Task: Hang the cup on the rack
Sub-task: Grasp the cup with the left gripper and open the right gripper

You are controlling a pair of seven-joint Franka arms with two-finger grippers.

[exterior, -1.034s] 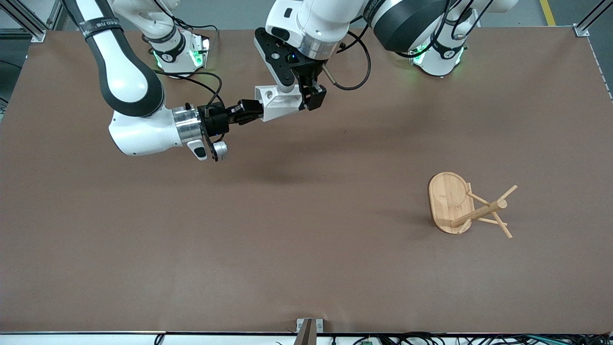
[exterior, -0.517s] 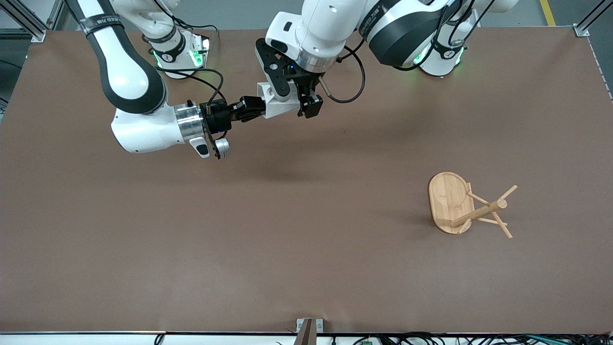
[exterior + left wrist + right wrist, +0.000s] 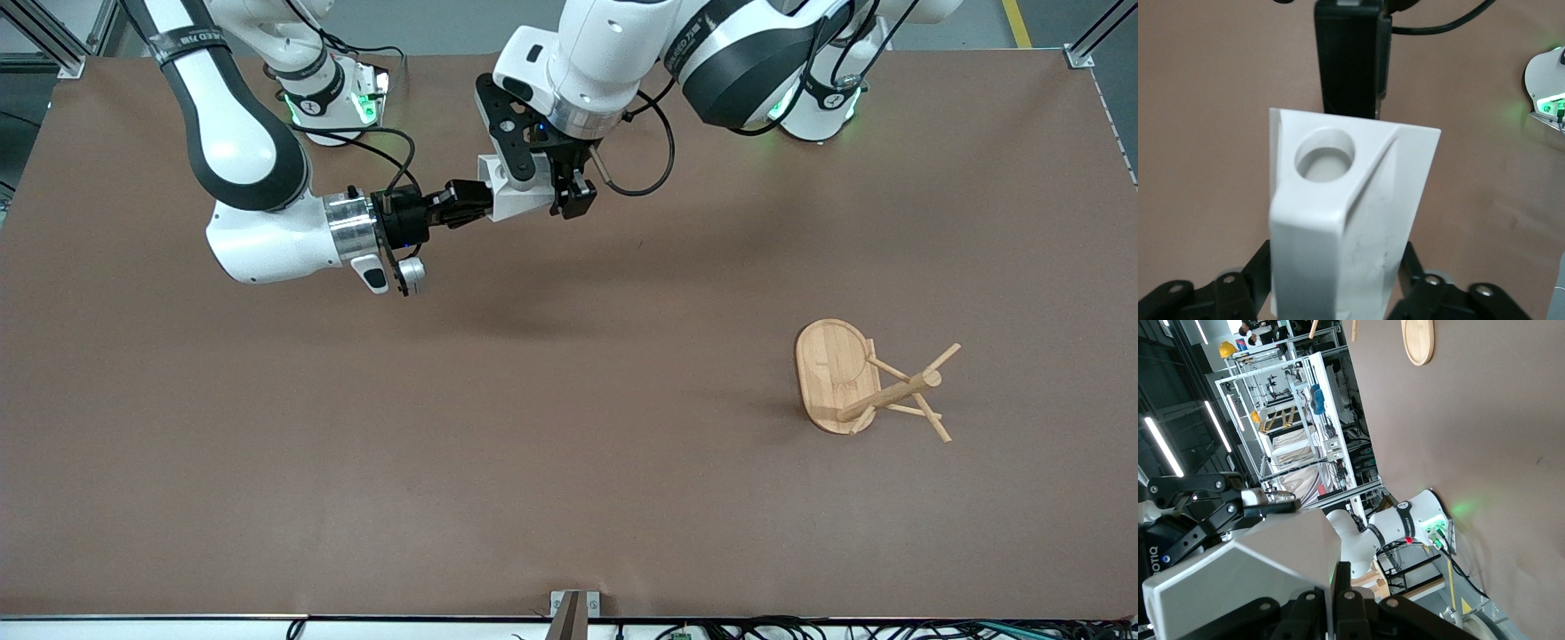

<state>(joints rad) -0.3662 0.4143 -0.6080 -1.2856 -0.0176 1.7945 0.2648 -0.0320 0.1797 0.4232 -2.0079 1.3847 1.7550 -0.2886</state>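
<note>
The white faceted cup (image 3: 514,196) hangs in the air over the table near the arms' bases, held from one side. My right gripper (image 3: 471,203) is shut on the cup's wall at one end (image 3: 1251,567). From above, my left gripper (image 3: 544,188) is starting to close around the cup's body (image 3: 1351,220), its fingers (image 3: 1251,273) not yet pressed against both flanks. The handle tab with its round hole (image 3: 1325,155) faces the left wrist camera. The bamboo rack (image 3: 836,373) stands on the table toward the left arm's end, nearer to the front camera than the cup.
The rack's post (image 3: 893,391) and thin pegs (image 3: 942,358) stick out from its oval base. The oval base (image 3: 1418,340) also shows in the right wrist view. Bare brown tabletop (image 3: 533,444) lies between the cup and the rack.
My left gripper has come down around the cup and is starting to close on it. My right hand and the cup have barely moved. The right gripper's grip is unchanged.
</note>
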